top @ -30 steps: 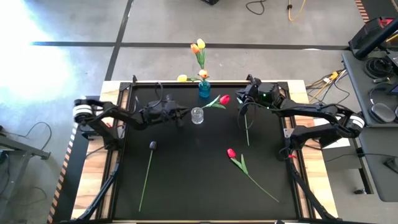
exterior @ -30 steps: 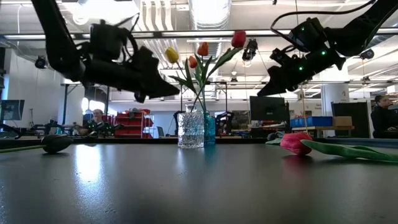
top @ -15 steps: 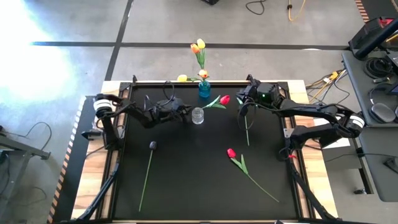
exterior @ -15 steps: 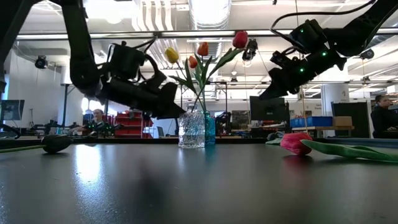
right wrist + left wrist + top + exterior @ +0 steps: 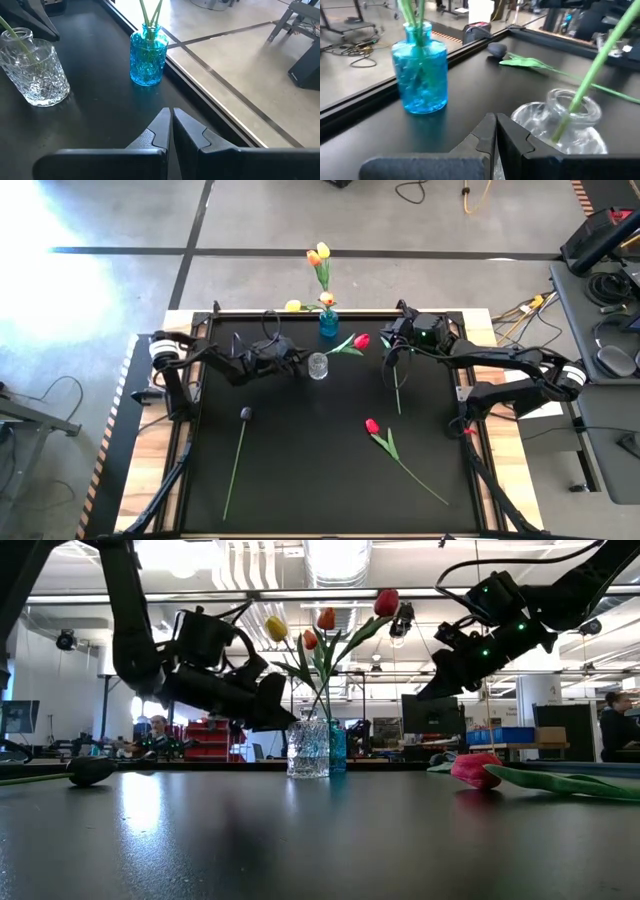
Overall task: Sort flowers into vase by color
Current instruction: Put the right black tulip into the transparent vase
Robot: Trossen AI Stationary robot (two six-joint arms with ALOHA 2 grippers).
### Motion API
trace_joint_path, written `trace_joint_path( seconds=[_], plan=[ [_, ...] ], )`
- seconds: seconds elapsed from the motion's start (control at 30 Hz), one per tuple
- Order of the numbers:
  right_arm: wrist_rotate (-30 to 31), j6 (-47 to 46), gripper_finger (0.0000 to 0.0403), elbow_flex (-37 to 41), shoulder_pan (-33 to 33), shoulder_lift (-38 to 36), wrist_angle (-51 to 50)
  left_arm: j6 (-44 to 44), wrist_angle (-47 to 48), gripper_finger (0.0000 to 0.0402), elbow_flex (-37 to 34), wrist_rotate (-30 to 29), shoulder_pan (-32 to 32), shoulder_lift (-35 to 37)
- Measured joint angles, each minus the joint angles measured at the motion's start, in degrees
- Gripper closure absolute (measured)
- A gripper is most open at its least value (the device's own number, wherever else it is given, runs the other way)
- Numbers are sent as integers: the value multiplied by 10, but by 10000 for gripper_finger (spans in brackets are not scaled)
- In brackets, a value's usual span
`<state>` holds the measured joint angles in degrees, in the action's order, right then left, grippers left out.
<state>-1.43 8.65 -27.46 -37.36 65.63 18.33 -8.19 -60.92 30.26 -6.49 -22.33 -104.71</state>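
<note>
Nothing has budged in the last half second: left gripper (image 5: 297,366), fingers pressed together, hovers just left of the clear vase (image 5: 318,366) holding one red tulip (image 5: 360,339). Right gripper (image 5: 392,343), also closed and empty, hangs upper right. Blue vase (image 5: 328,322) holds yellow-orange flowers; red flower (image 5: 372,426) and dark flower (image 5: 245,413) lie lower down.

No legible text, labels or numbers — none on table, vases, arms.

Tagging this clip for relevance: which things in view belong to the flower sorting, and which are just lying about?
Job:
- blue glass vase holding yellow and orange tulips
- clear cut-glass vase holding a red tulip
- loose red tulip
- loose dark tulip

Lying about:
- floor cables
- headphones
</note>
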Motion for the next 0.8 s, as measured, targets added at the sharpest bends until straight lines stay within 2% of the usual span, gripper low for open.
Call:
trace_joint_path(
  seconds=[0.17, 0.37, 0.53, 0.8],
  plan=[
    [0, 0, 390, 0, 0, 0, -1, -1, 43, 402, 0, -33, -12, 14],
    [0, 0, 390, 0, 0, 0, -1, -13, 63, 401, 0, -30, -18, 0],
    [0, -1, 390, 0, 0, 0, -1, -14, 63, 401, 0, -1, -17, -12],
    [0, -1, 390, 0, 0, 0, -1, -14, 60, 401, 0, 0, -17, -19]
  ],
)
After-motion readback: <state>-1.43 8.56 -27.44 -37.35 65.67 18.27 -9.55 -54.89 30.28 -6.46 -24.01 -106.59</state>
